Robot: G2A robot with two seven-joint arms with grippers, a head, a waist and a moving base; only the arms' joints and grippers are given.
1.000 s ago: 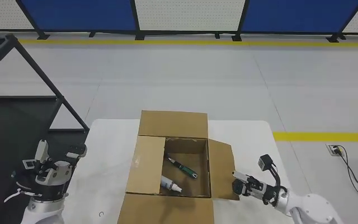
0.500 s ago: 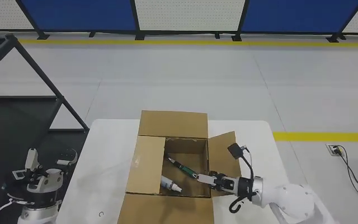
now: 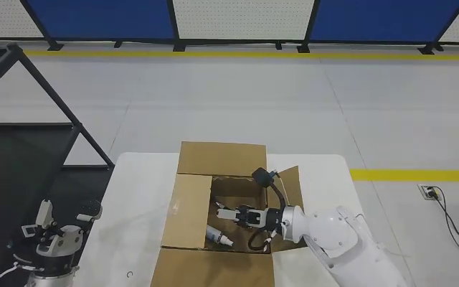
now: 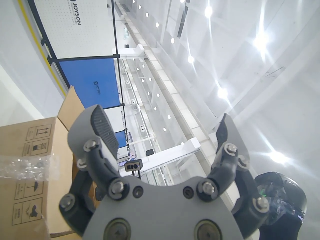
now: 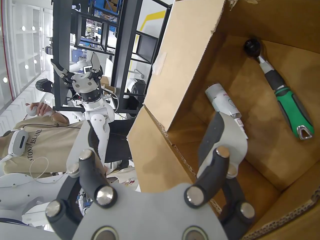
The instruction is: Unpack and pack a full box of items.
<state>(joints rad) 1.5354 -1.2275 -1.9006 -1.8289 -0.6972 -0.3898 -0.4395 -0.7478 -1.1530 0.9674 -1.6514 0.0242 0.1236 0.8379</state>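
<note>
While the right claw (image 5: 152,121) gapes empty inside the box (image 5: 275,13), a white tube (image 5: 221,101) lies beside one finger (image 5: 220,136).

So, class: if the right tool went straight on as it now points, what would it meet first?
The right tool would probably hit the box's side flap first; the white tube lies close beside that line, but depth is unclear.

Your right claw (image 5: 152,131) hangs spread over the open brown cardboard box (image 5: 262,171). Inside, at the claw's one o'clock, lies a white cylindrical tube (image 5: 221,99); at two o'clock, apart, a green-handled ratchet driver (image 5: 287,101).
</note>
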